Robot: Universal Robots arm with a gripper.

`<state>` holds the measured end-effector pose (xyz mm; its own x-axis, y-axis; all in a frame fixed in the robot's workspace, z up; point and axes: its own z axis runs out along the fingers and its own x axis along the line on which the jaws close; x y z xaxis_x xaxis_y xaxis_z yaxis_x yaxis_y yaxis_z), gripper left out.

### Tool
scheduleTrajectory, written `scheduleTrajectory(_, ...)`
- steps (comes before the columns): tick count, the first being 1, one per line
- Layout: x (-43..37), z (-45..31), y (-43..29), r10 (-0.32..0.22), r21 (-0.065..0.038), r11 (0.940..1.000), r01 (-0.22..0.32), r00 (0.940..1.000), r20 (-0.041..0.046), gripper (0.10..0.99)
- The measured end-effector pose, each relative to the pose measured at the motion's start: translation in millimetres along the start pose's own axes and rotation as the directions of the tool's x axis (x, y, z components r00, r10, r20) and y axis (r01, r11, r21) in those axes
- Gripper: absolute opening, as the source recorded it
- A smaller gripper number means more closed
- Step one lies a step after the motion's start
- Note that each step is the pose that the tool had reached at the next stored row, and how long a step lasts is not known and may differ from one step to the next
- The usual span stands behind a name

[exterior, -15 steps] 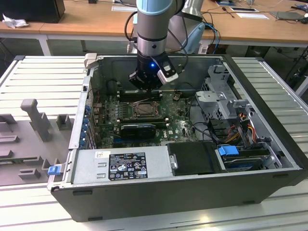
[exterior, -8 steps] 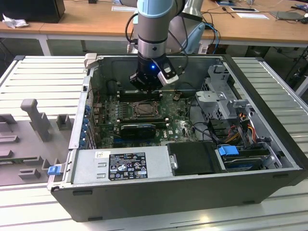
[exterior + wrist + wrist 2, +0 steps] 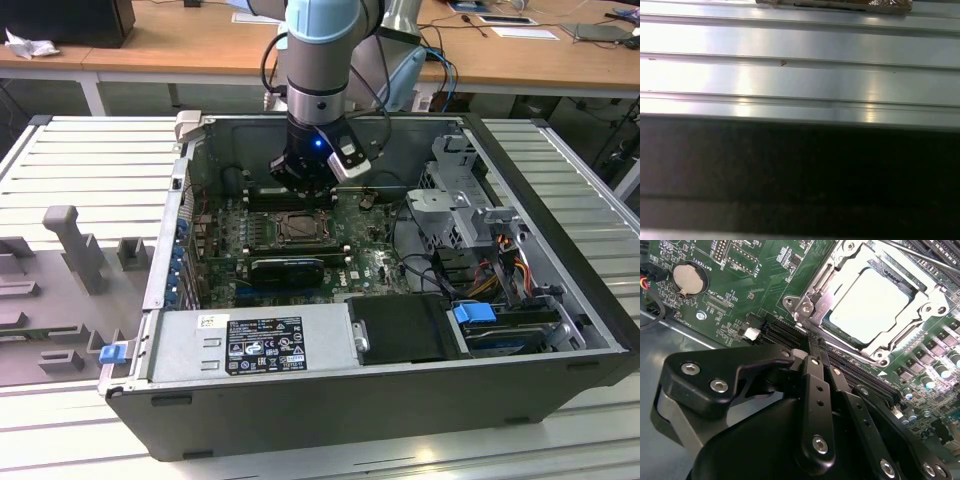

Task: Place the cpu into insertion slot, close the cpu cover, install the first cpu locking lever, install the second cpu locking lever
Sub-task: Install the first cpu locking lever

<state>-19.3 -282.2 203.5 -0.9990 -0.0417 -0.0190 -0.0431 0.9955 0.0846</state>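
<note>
Under cpu cover, cpu edges hidden.

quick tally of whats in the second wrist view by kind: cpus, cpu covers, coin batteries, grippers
cpu: 1, seated in its socket
cpu cover: 1, lying down around the chip
coin battery: 1, round and silvery on the green board
gripper: 1, fingers closed together, near the socket's edge
Total: 4
</note>
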Motion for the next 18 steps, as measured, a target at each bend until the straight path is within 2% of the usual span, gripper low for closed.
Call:
scheduleTrajectory(3,0.0,0.0,-0.1,0.000,0.006,1.0000,0.000,1.0000,-0.0002,0.106)
scheduleTrajectory(11,0.1,2.8,-0.9,0.000,0.008,1.0000,0.000,1.0000,-0.0008,0.106)
scheduleTrajectory(12,0.0,3.1,-1.1,0.000,0.004,1.0000,0.000,1.0000,-0.0007,0.106)
scheduleTrajectory(15,-0.2,3.5,-0.9,0.000,-0.020,0.9998,0.000,1.0000,0.0009,0.106)
scheduleTrajectory(17,-0.4,2.3,-0.5,0.001,-0.024,0.9997,0.000,1.0000,0.0020,0.106)
scheduleTrajectory(18,-0.4,-1.8,-0.2,0.001,-0.023,0.9997,-0.001,1.0000,0.0015,0.106)
